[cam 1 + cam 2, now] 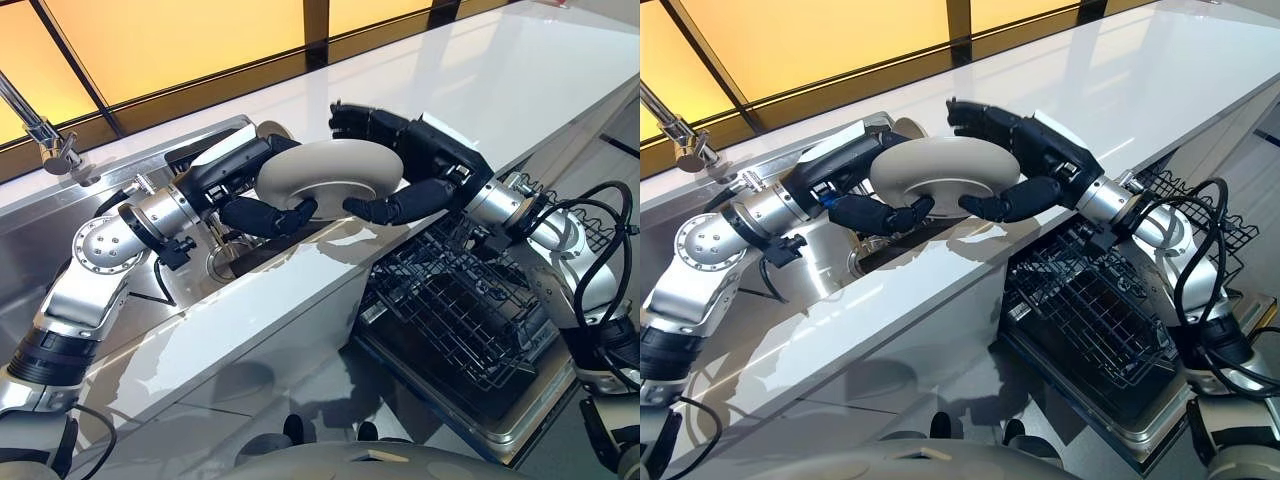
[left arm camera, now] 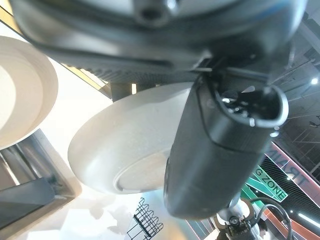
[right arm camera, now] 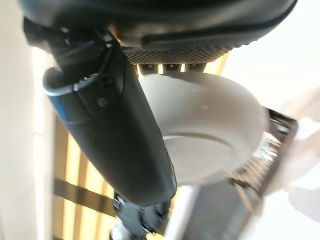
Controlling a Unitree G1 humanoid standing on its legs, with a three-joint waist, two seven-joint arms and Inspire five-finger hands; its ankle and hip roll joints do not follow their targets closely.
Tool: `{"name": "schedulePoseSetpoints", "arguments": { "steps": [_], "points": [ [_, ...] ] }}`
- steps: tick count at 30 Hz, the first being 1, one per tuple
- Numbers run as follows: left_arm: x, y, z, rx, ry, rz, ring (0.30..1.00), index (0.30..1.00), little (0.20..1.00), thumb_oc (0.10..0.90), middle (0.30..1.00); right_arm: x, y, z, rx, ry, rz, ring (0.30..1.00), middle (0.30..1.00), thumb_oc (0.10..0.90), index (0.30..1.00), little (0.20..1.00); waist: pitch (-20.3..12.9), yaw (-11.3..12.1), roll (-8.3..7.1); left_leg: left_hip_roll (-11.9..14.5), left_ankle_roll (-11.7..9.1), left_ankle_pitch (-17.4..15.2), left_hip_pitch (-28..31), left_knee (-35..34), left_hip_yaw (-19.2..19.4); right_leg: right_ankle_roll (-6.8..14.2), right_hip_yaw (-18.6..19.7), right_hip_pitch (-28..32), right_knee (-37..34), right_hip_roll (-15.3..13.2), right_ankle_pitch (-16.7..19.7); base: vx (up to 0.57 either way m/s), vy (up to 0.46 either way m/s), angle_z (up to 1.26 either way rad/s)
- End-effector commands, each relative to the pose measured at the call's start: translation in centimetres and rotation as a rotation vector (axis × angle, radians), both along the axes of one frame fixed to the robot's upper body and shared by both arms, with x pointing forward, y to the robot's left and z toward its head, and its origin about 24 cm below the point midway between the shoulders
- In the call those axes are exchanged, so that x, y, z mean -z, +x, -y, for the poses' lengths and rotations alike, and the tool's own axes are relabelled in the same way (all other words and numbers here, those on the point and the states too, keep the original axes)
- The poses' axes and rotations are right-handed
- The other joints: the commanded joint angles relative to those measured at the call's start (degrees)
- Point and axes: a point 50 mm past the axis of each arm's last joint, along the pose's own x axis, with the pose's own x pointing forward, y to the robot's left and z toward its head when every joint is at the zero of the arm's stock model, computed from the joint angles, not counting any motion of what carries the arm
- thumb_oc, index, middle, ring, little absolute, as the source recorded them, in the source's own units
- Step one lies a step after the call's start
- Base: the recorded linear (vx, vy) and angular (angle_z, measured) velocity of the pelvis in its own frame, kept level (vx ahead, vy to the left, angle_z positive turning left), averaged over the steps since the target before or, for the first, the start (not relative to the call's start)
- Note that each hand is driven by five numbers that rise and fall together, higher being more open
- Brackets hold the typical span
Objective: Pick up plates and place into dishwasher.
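- The left hand holds one white plate (image 1: 330, 172) in the air above the white bench (image 1: 520, 80), at the rim of the steel sink (image 1: 110, 190), the plate tilted so its underside faces the camera
- The left hand (image 1: 262, 213) reaches in from the sink side, forearm roughly level, its thumb curled under the plate's lower left rim and its fingers behind the plate; it is clamped on the plate
- The right hand (image 1: 400, 200) comes in from the dishwasher side with the wrist bent toward the plate, fingers open over the upper right rim and thumb under the lower edge, not clamped on it
- In the left wrist view the plate's foot ring shows just past the dark thumb, and a second plate (image 2: 20, 90) lies further off near the sink
- The dishwasher rack (image 1: 460, 300), dark wire, stands pulled out below the bench edge, beneath the right forearm and well apart from the held plate
- A chrome faucet (image 1: 45, 135) stands at the far left of the sink
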Motion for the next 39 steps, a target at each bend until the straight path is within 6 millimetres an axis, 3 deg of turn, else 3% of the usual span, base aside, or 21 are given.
{"name": "schedulePoseSetpoints", "arguments": {
  "steps": [1, 3, 4, 5, 6, 10, 21, 22, 23, 24, 32, 36, 38, 39],
  "points": [
    [-4.3, -0.2, 0.3, 0.059, -0.065, 0.199, 0.3, 0.3, 0.2, 0.1, 0.3, -4.1, -0.6, -0.9, -0.117, 0.007, 0.173, 0.9, 0.9, 0.8, 0.9, 0.9, -5.6, -0.9, -1.58, -3.8, 1.2, -6.0, 0.8, 0.2, 0.3, 1.6, -0.5, 0.6, 1.1, 3.1, -3.3, 0.0, 0.0, 0.0],
    [-4.3, -0.2, 0.3, 0.062, -0.059, 0.196, 0.3, 0.3, 0.2, 0.1, 0.3, -4.2, -0.7, -1.3, -0.155, -0.038, 0.169, 0.86, 0.86, 0.753, 0.86, 0.853, -5.6, -0.8, -1.62, -3.8, 1.2, -5.9, 0.8, 0.2, 0.0, 1.5, -0.5, 0.7, 1.1, 3.1, -3.2, 0.0, 0.0, 0.0],
    [-4.3, -0.2, 0.3, 0.061, -0.058, 0.196, 0.3, 0.3, 0.2, 0.1, 0.3, -4.3, -0.8, -1.3, -0.161, -0.051, 0.17, 0.545, 0.545, 0.385, 0.545, 0.485, -5.6, -0.8, -1.63, -3.9, 1.2, -5.9, 0.8, 0.2, 0.0, 1.5, -0.4, 0.7, 1.1, 3.1, -3.2, 0.0, 0.0, 0.0],
    [-4.3, -0.2, 0.3, 0.061, -0.058, 0.195, 0.3, 0.3, 0.2, 0.1, 0.3, -4.3, -0.8, -1.4, -0.171, -0.065, 0.171, 0.498, 0.498, 0.331, 0.498, 0.431, -5.6, -0.8, -1.64, -3.9, 1.2, -5.9, 0.8, 0.2, 0.0, 1.5, -0.4, 0.7, 1.0, 3.1, -3.2, 0.0, 0.0, 0.0],
    [-4.3, -0.2, 0.2, 0.06, -0.059, 0.196, 0.3, 0.3, 0.2, 0.1, 0.3, -4.3, -0.8, -1.4, -0.176, -0.083, 0.165, 0.3, 0.3, 0.1, 0.3, 0.2, -5.7, -0.7, -1.62, -3.9, 1.2, -5.9, 0.8, 0.2, -0.1, 1.5, -0.3, 0.7, 1.0, 3.1, -3.2, 0.0, 0.0, 0.0],
    [-4.6, -0.3, -0.1, 0.051, -0.06, 0.207, 0.3, 0.3, 0.2, 0.1, 0.3, -4.6, -0.8, -1.1, -0.185, -0.13, 0.175, 0.3, 0.3, 0.1, 0.3, 0.2, -5.6, -0.7, -1.69, -3.8, 1.2, -5.8, 0.7, 0.2, -0.1, 1.6, -0.2, 0.6, 1.0, 3.1, -3.1, 0.0, 0.0, 0.0],
    [-3.8, 0.1, -0.8, -0.01, -0.097, 0.172, 0.3, 0.3, 0.2, 0.1, 0.3, -5.5, -0.7, -1.0, -0.169, 0.036, 0.221, 0.3, 0.3, 0.1, 0.3, 0.2, -5.5, -0.4, -1.47, -3.9, 1.4, -6.0, 0.9, 0.2, -0.4, 1.6, -0.4, 0.8, 1.2, 2.9, -3.2, 0.0, 0.0, 0.0],
    [-3.6, 0.4, -1.1, -0.048, -0.122, 0.161, 0.399, 0.399, 0.315, 0.215, 0.399, -5.6, -0.6, -1.0, -0.159, 0.074, 0.222, 0.3, 0.3, 0.1, 0.3, 0.2, -5.5, -0.4, -1.41, -3.8, 1.4, -5.9, 1.0, 0.2, -0.3, 1.6, -0.4, 0.8, 1.2, 2.9, -3.2, 0.0, 0.0, 0.0],
    [-3.5, 0.7, -1.4, -0.086, -0.147, 0.154, 0.759, 0.759, 0.735, 0.635, 0.759, -5.7, -0.5, -0.9, -0.152, 0.103, 0.222, 0.3, 0.3, 0.1, 0.3, 0.2, -5.5, -0.3, -1.39, -3.8, 1.4, -5.9, 1.0, 0.2, -0.3, 1.6, -0.4, 0.8, 1.2, 2.9, -3.2, 0.0, 0.0, 0.0],
    [-3.4, 0.8, -1.7, -0.113, -0.168, 0.145, 0.9, 0.9, 0.9, 0.8, 0.9, -5.7, -0.4, -0.9, -0.141, 0.133, 0.22, 0.3, 0.3, 0.1, 0.3, 0.2, -5.5, -0.3, -1.36, -3.8, 1.4, -5.9, 1.0, 0.2, -0.3, 1.6, -0.5, 0.8, 1.2, 2.9, -3.2, 0.0, 0.0, 0.0],
    [-1.2, 1.8, -3.8, -0.283, -0.431, 0.068, 0.9, 0.9, 0.9, 0.8, 0.9, -5.9, 0.8, 1.7, 0.203, 0.494, 0.316, 0.3, 0.3, 0.1, 0.3, 0.2, -5.0, -0.1, -0.97, -3.6, 1.5, -6.1, 1.3, 0.2, -0.3, 1.6, -0.6, 1.0, 1.5, 2.9, -3.5, 0.0, 0.0, 0.0],
    [-0.4, 1.6, -4.9, -0.408, -0.545, 0.1, 0.9, 0.9, 0.9, 0.8, 0.9, -6.8, 0.2, 5.2, 0.64, 0.503, 0.597, 0.3, 0.3, 0.1, 0.3, 0.2, -4.8, -0.3, -0.67, -3.6, 1.7, -6.2, 1.4, 0.2, -0.1, 1.5, -0.3, 0.8, 1.8, 3.0, -3.6, 0.01, 0.003, 0.04],
    [-0.3, 1.2, -5.7, -0.475, -0.558, 0.133, 0.9, 0.9, 0.9, 0.8, 0.9, -6.6, -0.3, 7.7, 0.827, 0.512, 0.653, 0.3, 0.3, 0.1, 0.3, 0.2, -4.5, -0.5, -0.59, -3.6, 1.8, -6.4, 1.7, 0.2, -0.1, 1.5, 0.0, 0.8, 1.9, 3.0, -3.7, 0.01, 0.001, 0.08],
    [-0.3, 1.2, -5.8, -0.481, -0.56, 0.137, 0.9, 0.9, 0.9, 0.8, 0.9, -6.5, -0.3, 8.1, 0.858, 0.506, 0.66, 0.3, 0.3, 0.1, 0.3, 0.2, -4.5, -0.5, -0.57, -3.6, 1.8, -6.4, 1.7, 0.2, -0.1, 1.5, 0.0, 0.8, 2.0, 3.1, -3.8, 0.02, -0.004, 0.07]
  ]
}}
